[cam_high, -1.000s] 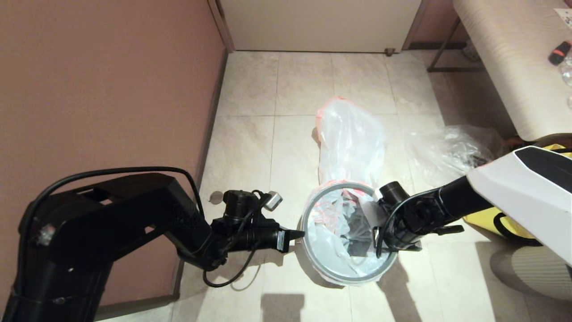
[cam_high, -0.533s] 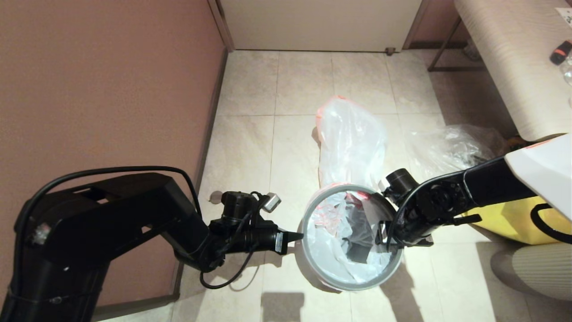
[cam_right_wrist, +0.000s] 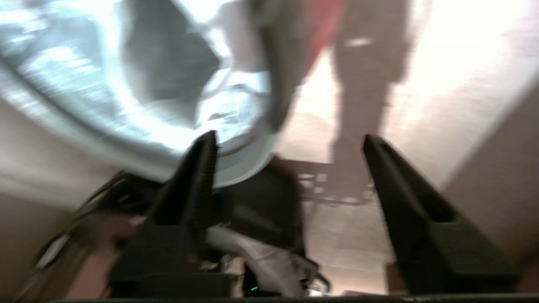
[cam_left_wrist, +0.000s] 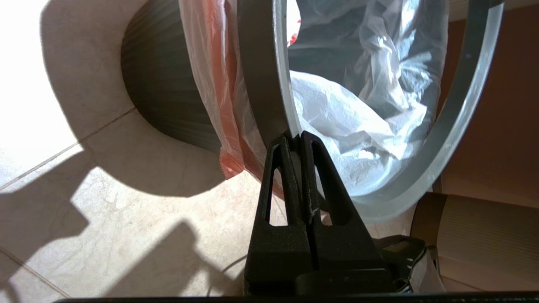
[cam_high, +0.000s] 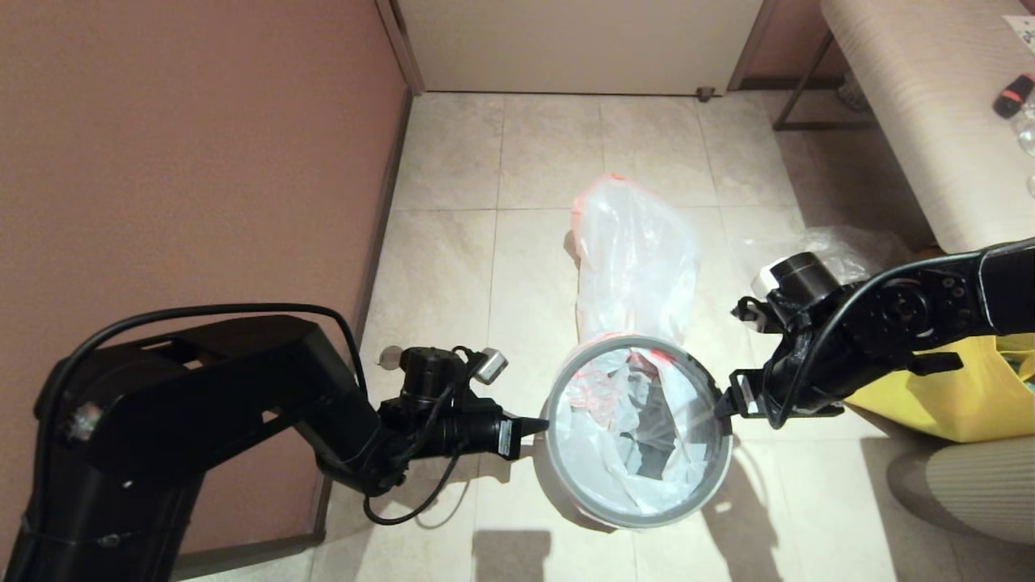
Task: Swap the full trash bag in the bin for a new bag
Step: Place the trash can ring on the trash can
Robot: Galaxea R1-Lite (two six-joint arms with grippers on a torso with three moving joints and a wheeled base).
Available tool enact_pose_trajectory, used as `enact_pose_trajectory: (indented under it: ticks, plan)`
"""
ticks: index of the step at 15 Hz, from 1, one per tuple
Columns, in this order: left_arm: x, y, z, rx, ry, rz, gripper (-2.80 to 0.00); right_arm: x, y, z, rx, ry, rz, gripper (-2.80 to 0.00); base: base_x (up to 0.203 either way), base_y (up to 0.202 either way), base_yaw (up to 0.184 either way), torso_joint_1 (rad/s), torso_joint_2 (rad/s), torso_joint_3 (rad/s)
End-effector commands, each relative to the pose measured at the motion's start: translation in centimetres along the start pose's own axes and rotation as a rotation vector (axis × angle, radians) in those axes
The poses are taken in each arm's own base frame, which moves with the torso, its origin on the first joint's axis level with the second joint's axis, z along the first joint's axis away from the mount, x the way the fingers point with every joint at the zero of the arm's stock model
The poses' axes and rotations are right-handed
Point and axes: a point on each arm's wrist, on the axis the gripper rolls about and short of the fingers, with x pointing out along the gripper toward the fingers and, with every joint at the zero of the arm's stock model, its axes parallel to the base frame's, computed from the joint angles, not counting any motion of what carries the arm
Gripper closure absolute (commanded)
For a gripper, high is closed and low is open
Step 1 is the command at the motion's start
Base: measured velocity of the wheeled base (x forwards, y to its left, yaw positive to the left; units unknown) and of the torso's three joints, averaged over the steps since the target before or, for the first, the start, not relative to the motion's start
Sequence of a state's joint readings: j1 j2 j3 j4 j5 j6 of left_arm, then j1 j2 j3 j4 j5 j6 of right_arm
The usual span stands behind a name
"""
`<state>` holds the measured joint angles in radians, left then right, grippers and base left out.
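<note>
The black bin [cam_left_wrist: 164, 97] stands on the floor tiles, topped by its grey ring rim [cam_high: 566, 380]. Inside it lies the new bag [cam_high: 598, 396], white with red-orange print; its pink edge [cam_left_wrist: 219, 105] hangs out between ring and bin wall. My left gripper [cam_high: 540, 423] is shut on the ring's left side [cam_left_wrist: 261, 63]. My right gripper [cam_high: 721, 406] is open just outside the ring's right side; in the right wrist view [cam_right_wrist: 289, 141] the ring [cam_right_wrist: 240, 164] passes next to one finger. The full trash bag [cam_high: 639, 250], milky white with red-orange trim, lies on the floor behind the bin.
A clear colourless bag [cam_high: 841, 246] lies to the right of the full bag. A yellow tote [cam_high: 946, 396] sits under my right arm. A pale bench [cam_high: 914, 105] runs along the far right, a brown wall [cam_high: 202, 162] along the left.
My right gripper has come up out of the bin and swung right, past the ring's edge. The bin shifted slightly. The left gripper kept its hold on the ring.
</note>
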<state>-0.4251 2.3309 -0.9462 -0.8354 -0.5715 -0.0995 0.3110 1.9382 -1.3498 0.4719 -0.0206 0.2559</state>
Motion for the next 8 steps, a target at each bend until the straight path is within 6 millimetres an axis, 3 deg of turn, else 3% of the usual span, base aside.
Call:
enact_pose_trajectory:
  ticks: [1, 3, 5, 8]
  plan:
    - [-0.2, -0.2, 0.4, 0.002, -0.018, -0.008, 0.0, -2.1, -0.3, 0.1, 0.008, -0.018, 0.14, 0.0, 0.0, 0.0, 0.0, 0.0, 0.0, 0.0]
    - [-0.3, -0.3, 0.4, 0.003, -0.022, -0.009, 0.0, -1.3, -2.0, 0.5, 0.029, 0.037, 0.334, 0.0, 0.0, 0.0, 0.0, 0.0, 0.0, 0.0]
    - [-0.3, -0.3, 0.5, 0.006, -0.025, -0.009, 0.0, 1.8, -4.4, 0.7, 0.021, 0.103, 0.411, 0.0, 0.0, 0.0, 0.0, 0.0, 0.0, 0.0]
    - [-0.2, -0.5, 0.5, 0.006, -0.024, -0.013, 0.0, 6.8, -6.0, 0.1, 0.021, 0.205, 0.447, 0.0, 0.0, 0.0, 0.0, 0.0, 0.0, 0.0]
